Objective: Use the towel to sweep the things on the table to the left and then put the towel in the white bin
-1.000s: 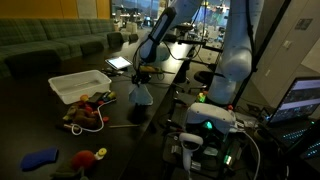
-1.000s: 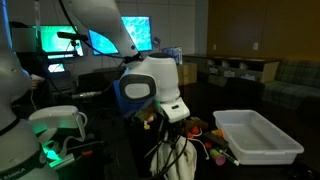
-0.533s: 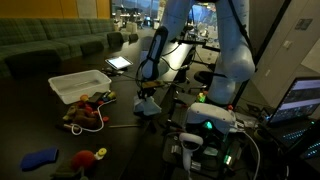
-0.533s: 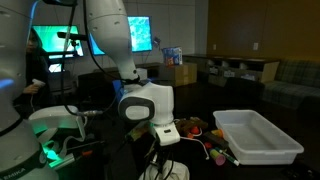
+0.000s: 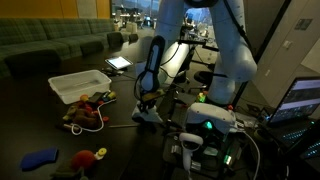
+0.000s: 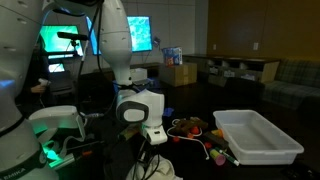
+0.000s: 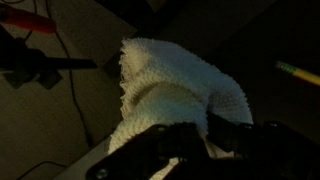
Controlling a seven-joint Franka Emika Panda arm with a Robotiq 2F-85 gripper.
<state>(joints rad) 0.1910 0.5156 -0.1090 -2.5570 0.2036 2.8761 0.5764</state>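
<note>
White towel (image 7: 175,95) clamped in closed gripper (image 7: 200,138), low at desk (image 5: 35,125) edge nearest robot base, near small toys (image 5: 86,112); likely fault: loose folds riding over toys, leaving some unswept.

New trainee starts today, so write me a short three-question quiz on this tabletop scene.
1. True or false: the gripper is shut on the towel.
2. What lies beside the white bin? A: a pile of small things; B: stacked plates; C: a kettle.
3. Is the towel in the white bin yet?
Key: 1 true; 2 A; 3 no.
</note>
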